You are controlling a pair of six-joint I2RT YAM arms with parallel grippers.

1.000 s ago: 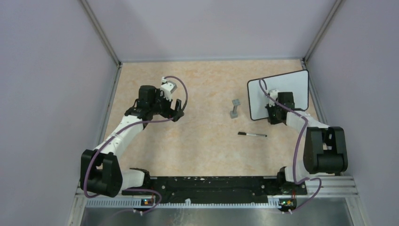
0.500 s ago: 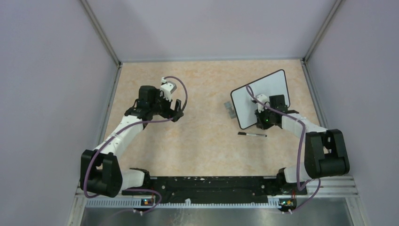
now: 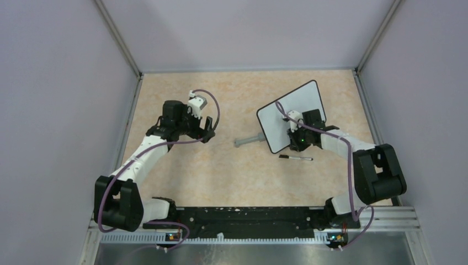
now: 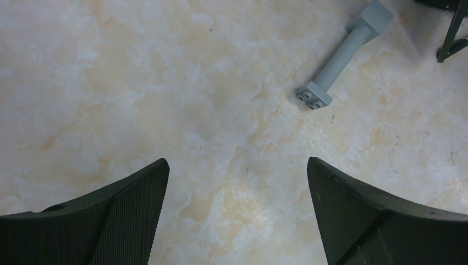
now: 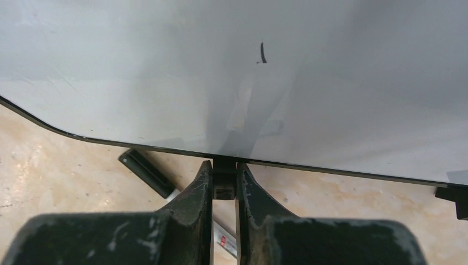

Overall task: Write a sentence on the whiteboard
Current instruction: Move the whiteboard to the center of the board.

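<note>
The whiteboard (image 3: 284, 110) stands tilted right of the table's middle, and its white face fills the upper part of the right wrist view (image 5: 165, 66). My right gripper (image 3: 298, 139) (image 5: 223, 168) is shut on a small black tab at the board's near rim. The sentence is out of view; the face bears only one short black stroke (image 5: 262, 53). A black marker (image 3: 295, 158) lies on the table just in front of the board, and its dark end (image 5: 146, 172) shows under my right fingers. My left gripper (image 3: 202, 130) (image 4: 237, 165) hangs open over bare table at the left.
A grey rod-shaped piece with block ends (image 3: 249, 140) (image 4: 342, 55) lies flat just left of the board. One black foot of the board (image 4: 452, 33) shows at the top right of the left wrist view. Lilac walls close in the marbled table (image 3: 232, 171) on three sides.
My right gripper has swung the whiteboard left toward the table's middle, turning it. The grey piece has moved left and now lies flat. The left arm has stayed still.
</note>
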